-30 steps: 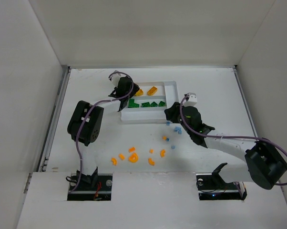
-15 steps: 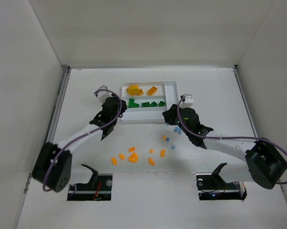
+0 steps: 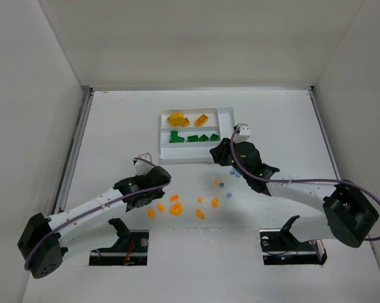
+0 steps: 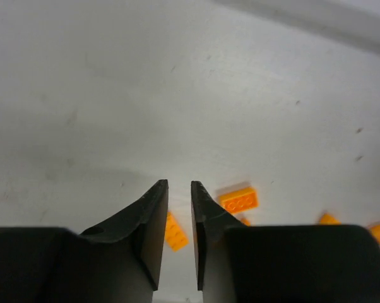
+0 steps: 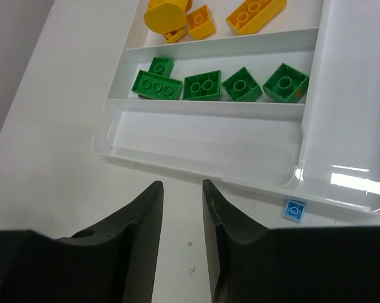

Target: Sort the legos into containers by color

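Note:
The white tray (image 3: 226, 113) holds yellow legos (image 3: 177, 118) in its far slot and green legos (image 3: 193, 137) in the middle slot. The near slot (image 5: 209, 148) is bare. Orange legos (image 3: 175, 207) lie scattered near the table's front. My left gripper (image 3: 147, 203) hovers over them, jaws (image 4: 179, 183) drawn to a narrow slit with nothing between. One orange brick (image 4: 175, 232) shows under its left finger, another (image 4: 238, 199) to the right. My right gripper (image 3: 214, 153) is open and empty at the tray's near edge (image 5: 180, 184). A pale blue brick (image 5: 295, 209) lies to its right.
More small blue pieces (image 3: 219, 184) lie on the table between the tray and the orange group. White walls enclose the table on three sides. Both arm bases sit at the near edge.
My left arm swung from the tray down to the orange pieces at the front, and its jaws closed on the way. My right gripper crept toward the tray's near edge and narrowed a little.

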Robot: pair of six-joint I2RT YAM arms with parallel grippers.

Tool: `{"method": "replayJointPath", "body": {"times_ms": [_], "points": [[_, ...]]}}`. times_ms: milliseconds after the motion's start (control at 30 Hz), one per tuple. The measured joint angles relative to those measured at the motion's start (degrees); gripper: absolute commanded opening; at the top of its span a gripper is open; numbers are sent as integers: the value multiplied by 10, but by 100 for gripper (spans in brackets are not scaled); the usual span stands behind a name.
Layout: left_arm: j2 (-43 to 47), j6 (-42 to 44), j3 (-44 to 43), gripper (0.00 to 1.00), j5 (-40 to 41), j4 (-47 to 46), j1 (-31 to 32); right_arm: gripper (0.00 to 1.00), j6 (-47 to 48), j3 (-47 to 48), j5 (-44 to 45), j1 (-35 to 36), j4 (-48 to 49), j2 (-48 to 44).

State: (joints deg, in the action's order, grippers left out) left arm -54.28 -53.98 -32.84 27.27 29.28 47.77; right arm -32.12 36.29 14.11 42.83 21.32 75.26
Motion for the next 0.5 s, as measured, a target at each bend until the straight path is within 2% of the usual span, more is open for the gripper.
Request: {"method": "replayJointPath", "body": {"times_ms": [100,500], "points": [[-9,-39,-1,24,-20,73,36,37,0,0,-2,0,-4,3],[-9,-185,-1,30,-93,199,179,39,2,0,-10,-1,-12,3]]}}
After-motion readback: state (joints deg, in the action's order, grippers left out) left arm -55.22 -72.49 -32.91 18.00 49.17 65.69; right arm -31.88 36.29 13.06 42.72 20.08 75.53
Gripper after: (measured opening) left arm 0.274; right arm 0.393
